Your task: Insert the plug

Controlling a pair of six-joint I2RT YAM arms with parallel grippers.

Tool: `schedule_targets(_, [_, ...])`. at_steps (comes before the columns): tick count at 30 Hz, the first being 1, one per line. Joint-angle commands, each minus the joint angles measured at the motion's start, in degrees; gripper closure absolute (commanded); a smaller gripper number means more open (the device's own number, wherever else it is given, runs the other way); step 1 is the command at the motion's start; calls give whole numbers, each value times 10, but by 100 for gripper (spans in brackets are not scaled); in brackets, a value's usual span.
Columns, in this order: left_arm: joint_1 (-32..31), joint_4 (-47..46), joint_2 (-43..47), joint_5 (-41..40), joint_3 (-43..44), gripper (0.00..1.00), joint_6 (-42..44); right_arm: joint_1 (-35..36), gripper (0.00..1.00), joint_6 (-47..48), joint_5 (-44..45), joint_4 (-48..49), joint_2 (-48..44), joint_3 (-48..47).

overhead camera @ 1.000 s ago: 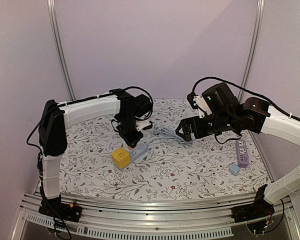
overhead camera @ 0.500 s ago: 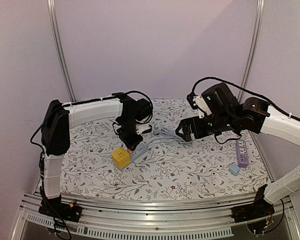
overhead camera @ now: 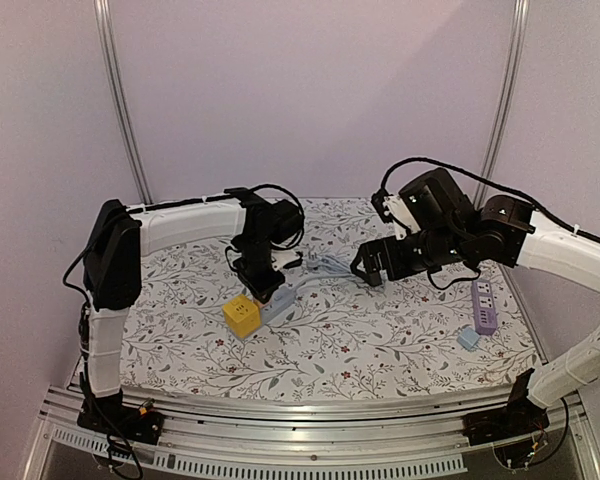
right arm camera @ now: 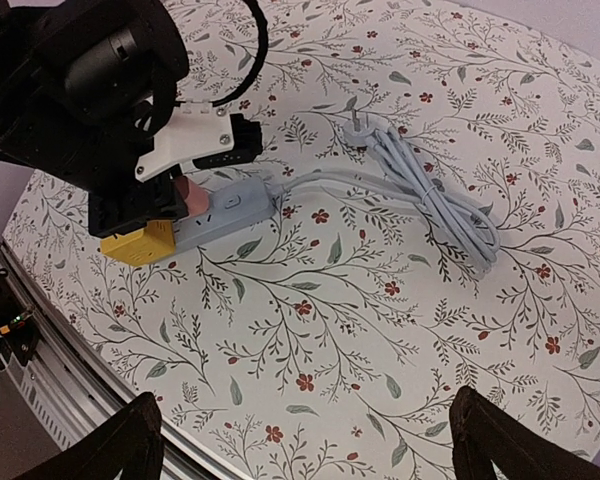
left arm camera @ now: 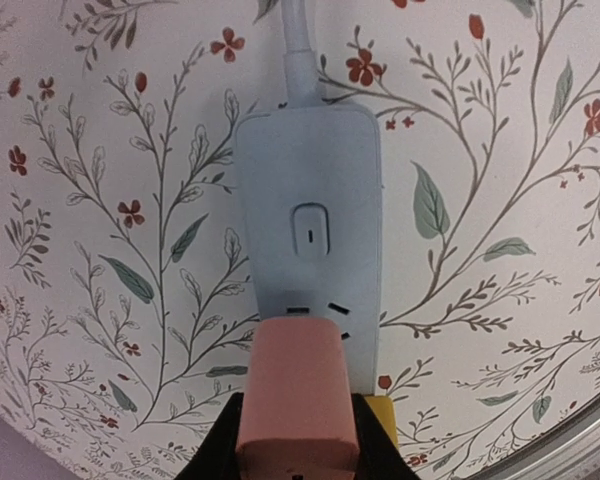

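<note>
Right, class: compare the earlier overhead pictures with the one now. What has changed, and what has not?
The left fingers, shut on the pink plug, came down and nearer, onto the end of the grey power strip beside the yellow block. Nothing was let go. The right fingers stayed open and barely shifted. The purple strip and coiled cable did not move.
</note>
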State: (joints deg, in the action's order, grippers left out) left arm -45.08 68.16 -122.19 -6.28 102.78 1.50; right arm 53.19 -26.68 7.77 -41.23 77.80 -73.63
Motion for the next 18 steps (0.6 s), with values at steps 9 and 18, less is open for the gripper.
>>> schedule_targets(9, [11, -21, -12, 23, -7, 100, -10, 0, 1, 12, -4, -12, 16, -12])
schedule_targets(18, [16, -29, -14, 31, -7, 100, -13, -1, 1, 14, -2, -14, 16, -10])
